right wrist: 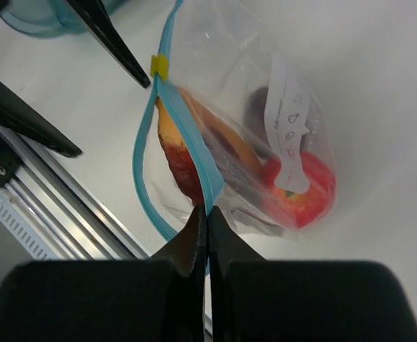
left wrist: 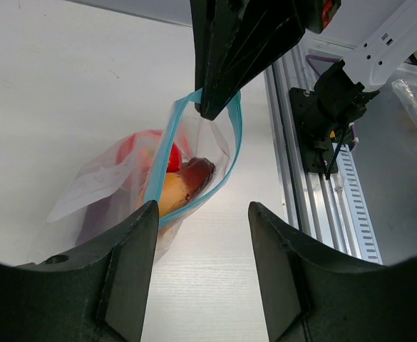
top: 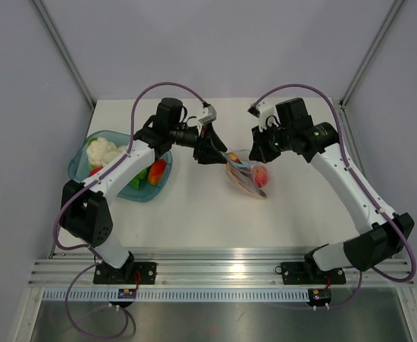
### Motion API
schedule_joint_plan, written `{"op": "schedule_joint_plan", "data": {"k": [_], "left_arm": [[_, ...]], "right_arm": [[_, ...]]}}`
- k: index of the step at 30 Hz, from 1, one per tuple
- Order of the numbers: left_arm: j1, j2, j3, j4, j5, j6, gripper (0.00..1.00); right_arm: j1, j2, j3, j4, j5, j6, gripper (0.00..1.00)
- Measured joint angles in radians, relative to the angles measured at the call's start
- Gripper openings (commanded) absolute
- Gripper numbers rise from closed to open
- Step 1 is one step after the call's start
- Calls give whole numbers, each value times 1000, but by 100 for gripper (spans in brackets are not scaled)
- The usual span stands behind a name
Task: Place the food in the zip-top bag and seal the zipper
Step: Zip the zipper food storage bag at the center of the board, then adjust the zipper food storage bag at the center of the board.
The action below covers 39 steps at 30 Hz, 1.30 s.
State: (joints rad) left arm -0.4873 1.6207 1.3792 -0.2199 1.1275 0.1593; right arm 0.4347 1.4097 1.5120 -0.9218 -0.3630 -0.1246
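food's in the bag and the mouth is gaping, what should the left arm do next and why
Probably close the left gripper on the zipper near the yellow tab, ready to run it shut. Its jaws stand open beside the gaping mouth, the food lies inside the zip-top bag, and the right gripper pinches the zipper's other end.

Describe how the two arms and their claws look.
The left arm and right arm have white links and black joints. A purple cable loops along each. The left claw and right claw are black, with tapered fingers.
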Motion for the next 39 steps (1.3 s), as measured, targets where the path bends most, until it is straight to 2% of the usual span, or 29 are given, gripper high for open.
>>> {"op": "schedule_joint_plan", "data": {"k": [5, 9, 11, 18, 24, 28, 32, 36, 39], "left_arm": [[0, -4, 21, -56, -31, 37, 55], [0, -10, 44, -103, -54, 61, 55], [0, -11, 68, -124, -64, 75, 55], [0, -52, 100, -161, -96, 107, 55], [0, -69, 103, -214, -126, 140, 55], [0, -76, 103, -244, -149, 153, 55], [-1, -101, 103, -257, -166, 160, 55], [-1, -130, 103, -259, -177, 164, 55], [-1, -148, 103, -261, -188, 166, 55]], "right_arm": [[5, -29, -23, 72, -41, 11, 0], [8, 8, 64, -21, -23, -5, 0], [8, 8, 95, -16, -23, -9, 0], [9, -71, 26, 24, -11, -10, 0], [10, 45, 5, -21, 39, -22, 0], [10, 8, 92, -37, 29, -37, 0], [10, -97, 171, -12, -6, -41, 0], [10, -184, 67, 53, -35, -43, 0], [11, -156, -88, 116, -40, -41, 0]]}}
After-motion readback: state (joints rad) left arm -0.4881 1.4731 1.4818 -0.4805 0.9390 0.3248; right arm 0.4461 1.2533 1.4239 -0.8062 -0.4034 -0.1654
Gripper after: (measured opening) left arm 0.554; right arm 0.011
